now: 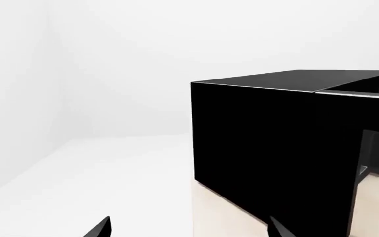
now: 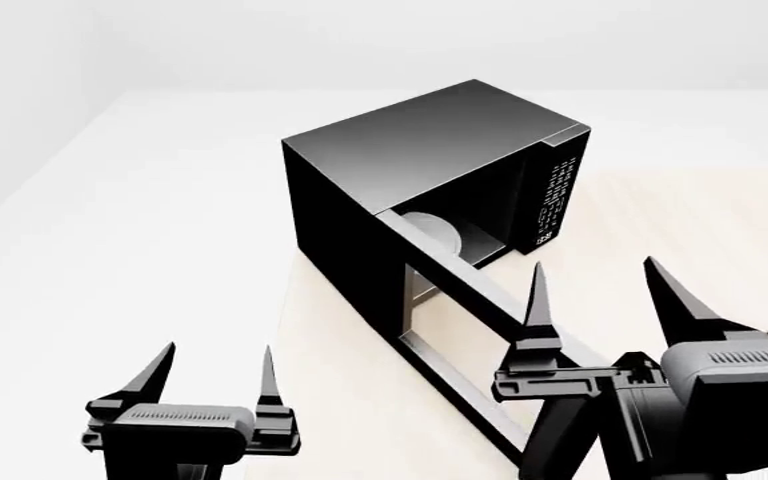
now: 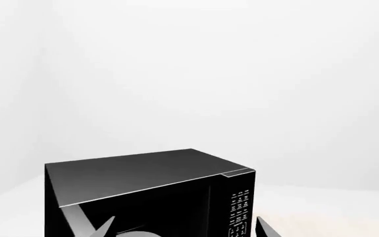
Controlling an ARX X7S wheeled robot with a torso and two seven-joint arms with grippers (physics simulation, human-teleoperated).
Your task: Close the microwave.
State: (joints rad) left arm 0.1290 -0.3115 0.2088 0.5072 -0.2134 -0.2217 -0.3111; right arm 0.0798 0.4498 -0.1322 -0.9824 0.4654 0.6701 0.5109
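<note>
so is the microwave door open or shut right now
Open. In the head view the microwave has its door swung out toward the robot, baring the white turntable plate inside.

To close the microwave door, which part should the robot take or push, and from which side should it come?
Push the outer face of the open door near its free edge, far from the hinge. The door swings out from the microwave toward the robot, so the right end effector, open and close to that edge, should probably approach from the door's outer side.

Bare simulated test space, blank white walls [image 3: 242,74] and floor around a black microwave [image 2: 411,170], pale wood bench [image 2: 344,370] beneath it, no furnishings of any particular room
</note>
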